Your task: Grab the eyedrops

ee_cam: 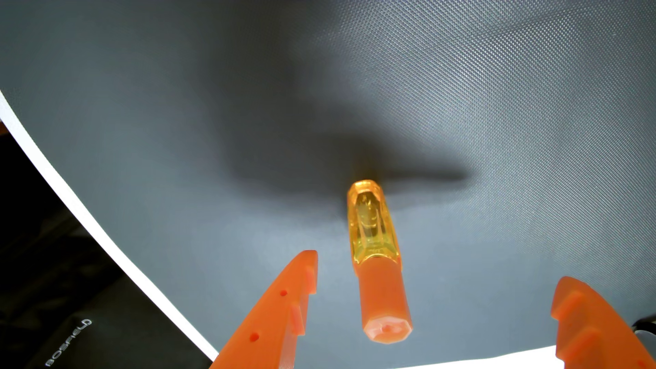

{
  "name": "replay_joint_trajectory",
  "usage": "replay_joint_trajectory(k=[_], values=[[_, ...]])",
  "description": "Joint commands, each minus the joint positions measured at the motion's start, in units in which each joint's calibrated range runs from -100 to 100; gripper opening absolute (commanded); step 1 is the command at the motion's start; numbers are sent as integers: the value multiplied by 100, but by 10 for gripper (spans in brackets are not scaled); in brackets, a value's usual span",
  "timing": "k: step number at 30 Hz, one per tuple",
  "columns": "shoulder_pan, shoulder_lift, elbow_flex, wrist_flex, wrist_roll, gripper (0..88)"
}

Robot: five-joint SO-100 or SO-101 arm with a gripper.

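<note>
The gripper point(435, 280) hangs spread wide around the eyedrops bottle point(378, 262) standing lower centre on the grey mat point(177, 159); closing off-centre could tip the slim bottle aside

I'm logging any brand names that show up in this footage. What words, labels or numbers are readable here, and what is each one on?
"BOSFIELD", as best it reads, in pale stylised letters running slantwise: on the dark object beyond the mat's white edge, lower left of the wrist view.
Eyedrops bottle: faint raised marks inside the clear yellow body, too blurred to read.
Gripper and grey mat: no text.
</note>
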Motion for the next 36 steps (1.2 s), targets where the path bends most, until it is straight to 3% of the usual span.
replay_joint_trajectory(k=[1,12,36], values=[[60,21,-203,-72,24,367],[317,463,-203,-167,92,357],[467,769,-384,-262,-123,147]])
